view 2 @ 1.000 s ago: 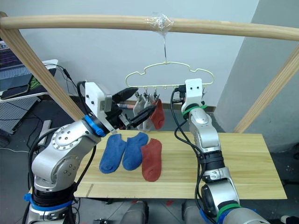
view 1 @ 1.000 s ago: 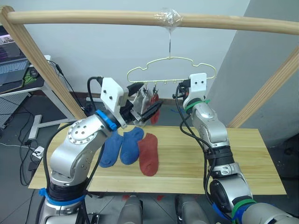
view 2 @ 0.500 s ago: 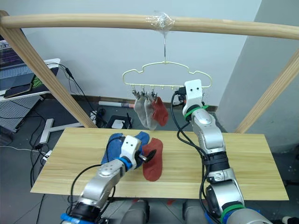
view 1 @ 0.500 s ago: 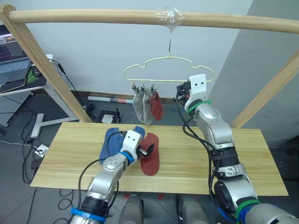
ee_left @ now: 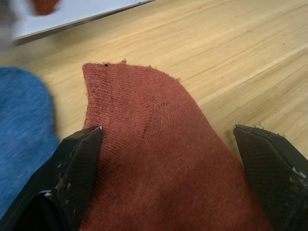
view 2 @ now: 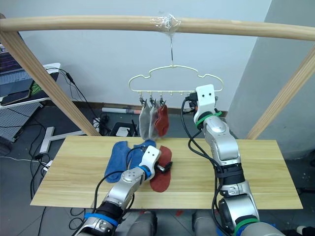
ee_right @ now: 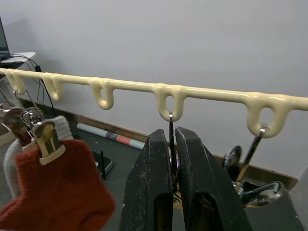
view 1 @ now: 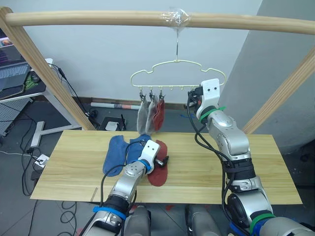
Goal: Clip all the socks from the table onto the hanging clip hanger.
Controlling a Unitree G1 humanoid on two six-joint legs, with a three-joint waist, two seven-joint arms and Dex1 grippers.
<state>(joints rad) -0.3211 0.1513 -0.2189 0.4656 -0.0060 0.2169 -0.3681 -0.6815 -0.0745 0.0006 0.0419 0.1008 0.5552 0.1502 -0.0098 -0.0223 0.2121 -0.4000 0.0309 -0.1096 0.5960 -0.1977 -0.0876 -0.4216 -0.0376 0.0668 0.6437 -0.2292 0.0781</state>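
Note:
On the table [view 1: 246, 167] lie two blue socks [view 1: 115, 153] side by side and a rust-red sock [view 1: 156, 174]. My left gripper [ee_left: 166, 134] is low over the rust-red sock [ee_left: 159, 168], open, with one finger on each side of its cuff end. The clip hanger [view 1: 177, 62] hangs by its hook from the wooden pole. Two light grey socks [view 1: 143, 118] and a rust-red one [view 1: 158, 114] are clipped at its left end. My right gripper [ee_right: 174, 159] is up at the hanger, shut on the thin wire of a clip [ee_right: 170, 126] under a loop.
The round wooden pole frame [view 1: 98, 18] spans the top, with slanted legs at both sides of the table. A further bare clip [ee_right: 250, 159] hangs beside my right gripper. A desk with a laptop [view 1: 15, 73] stands at the far left.
My left arm has come down from the hanger to the table and settled over the rust-red sock. The hung socks have swung slightly. The right gripper has stayed on its clip.

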